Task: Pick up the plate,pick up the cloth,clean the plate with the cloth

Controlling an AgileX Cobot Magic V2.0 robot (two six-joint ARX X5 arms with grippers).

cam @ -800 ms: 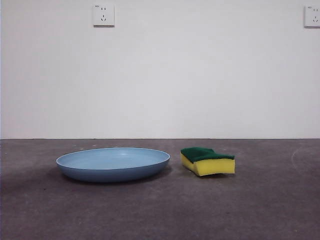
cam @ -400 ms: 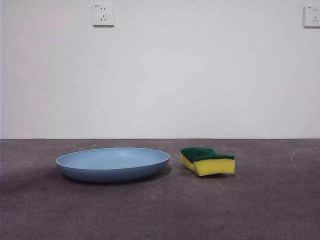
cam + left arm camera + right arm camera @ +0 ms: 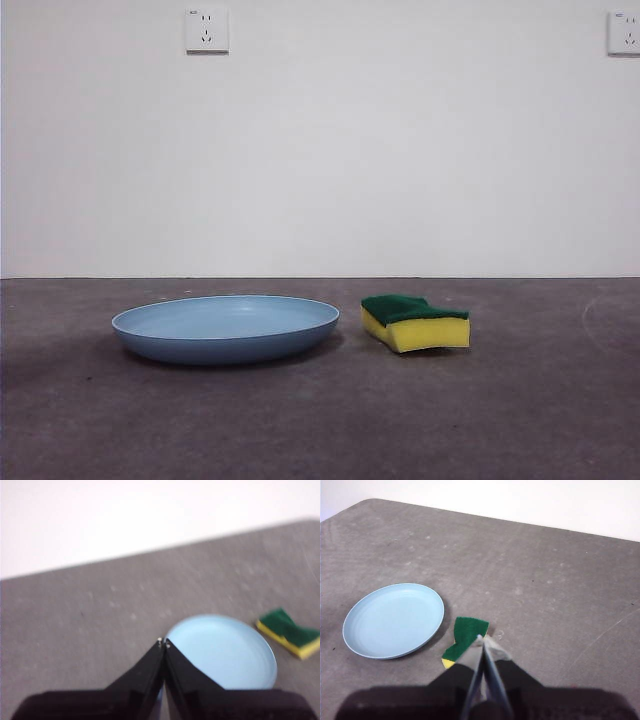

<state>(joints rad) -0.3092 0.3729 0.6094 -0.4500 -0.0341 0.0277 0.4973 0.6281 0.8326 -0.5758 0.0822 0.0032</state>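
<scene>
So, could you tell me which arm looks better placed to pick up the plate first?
Left: the left gripper, jaws shut, hangs short of the plate; the right gripper is held up short of the sponge.

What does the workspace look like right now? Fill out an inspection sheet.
Surface: dark grey table, lightly scuffed.
Job's things: blue plate flat on table; cloth beside it, apart, green face up.
Clutter: nothing seen.
Grippers: left gripper shut, raised short of plate; right gripper shut, raised short of cloth; neither holds anything.
Cables: nothing seen.
Surroundings: white wall with two sockets.
</scene>
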